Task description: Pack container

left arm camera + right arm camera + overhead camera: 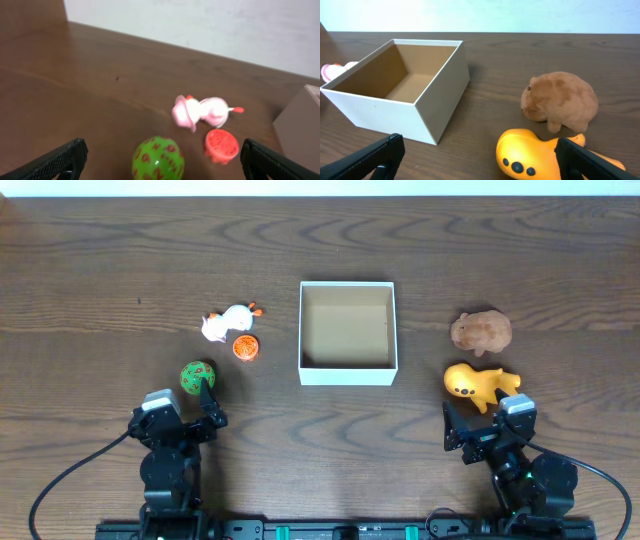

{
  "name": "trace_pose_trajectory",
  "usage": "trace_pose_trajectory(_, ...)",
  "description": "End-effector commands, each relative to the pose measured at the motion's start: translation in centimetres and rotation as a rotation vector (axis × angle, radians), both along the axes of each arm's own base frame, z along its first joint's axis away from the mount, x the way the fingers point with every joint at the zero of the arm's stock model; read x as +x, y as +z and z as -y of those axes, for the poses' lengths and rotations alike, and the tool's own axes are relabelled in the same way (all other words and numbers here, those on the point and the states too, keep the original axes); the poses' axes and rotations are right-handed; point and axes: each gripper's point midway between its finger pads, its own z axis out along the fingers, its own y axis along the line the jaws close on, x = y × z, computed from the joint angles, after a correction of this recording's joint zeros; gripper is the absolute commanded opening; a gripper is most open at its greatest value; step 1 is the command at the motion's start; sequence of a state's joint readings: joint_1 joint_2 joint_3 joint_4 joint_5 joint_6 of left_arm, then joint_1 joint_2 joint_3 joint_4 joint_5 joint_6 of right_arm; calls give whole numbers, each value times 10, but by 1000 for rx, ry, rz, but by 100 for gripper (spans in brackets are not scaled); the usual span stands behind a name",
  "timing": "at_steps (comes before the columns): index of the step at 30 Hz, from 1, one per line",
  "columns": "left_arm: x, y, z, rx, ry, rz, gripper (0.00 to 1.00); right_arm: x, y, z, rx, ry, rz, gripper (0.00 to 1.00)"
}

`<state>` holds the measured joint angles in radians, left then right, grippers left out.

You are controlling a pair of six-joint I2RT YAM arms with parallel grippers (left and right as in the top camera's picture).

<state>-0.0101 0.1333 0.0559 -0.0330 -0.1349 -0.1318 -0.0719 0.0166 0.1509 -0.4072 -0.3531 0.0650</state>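
At mid-worktop (100, 260), seen from overhead, sits the container (348, 376), a shallow white box with a brown cardboard inside and its mouth facing straight up. It is square, so it has no long axis, and its walls run parallel to the worktop edges. Bare wood lies between its 12 o'clock wall and the far edge, and more lies between its 6 o'clock wall and the two arms. At its 9 o'clock, a short gap away, a white and pink toy animal (228, 322) lies on its side, with a small orange-red disc (245, 347) just beside it. A green ball with red marks (197, 376) rests at about 8 o'clock, farther out. On the other flank a brown plush animal (481, 332) sits at 3 o'clock and a yellow toy (480, 383) at 4 o'clock, close together and apart from the box wall. The left tool (185, 405) is spread wide with nothing in it, and the green ball is just ahead of its fingers. The right tool (487, 420) is likewise wide apart and grips nothing, with the yellow toy just in front of it.
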Motion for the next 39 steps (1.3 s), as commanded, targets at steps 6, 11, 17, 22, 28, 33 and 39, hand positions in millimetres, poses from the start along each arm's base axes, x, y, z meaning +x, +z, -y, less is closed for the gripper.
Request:
trace_pose_trajectory(6, 12, 41, 3, -5, -17, -3, 98, 0, 14, -4, 29, 14, -8, 99)
trace_pose_trajectory(11, 29, 72, 3, -6, -17, -121, 98, 8, 40, -3, 33, 10, -67, 99)
trace_pose_trajectory(17, 52, 94, 3, -6, -16, -353, 98, 30, 84, -1, 30, 13, -250, 99)
trace_pose_trajectory(22, 66, 104, 3, -6, -15, -522, 98, 59, 118, 10, -63, 1, -426, 99)
trace_pose_trajectory(28, 70, 92, 3, 28, -36, -721, 98, 94, 124, 48, -188, -140, -637, 99)
trace_pose_trajectory(33, 63, 69, 3, 28, -38, -834, 98, 117, 82, 72, -188, -178, -794, 99)
trace_pose_trajectory(39, 66, 63, 3, 28, -38, -853, 98, 143, 35, 81, -142, -174, -898, 99)
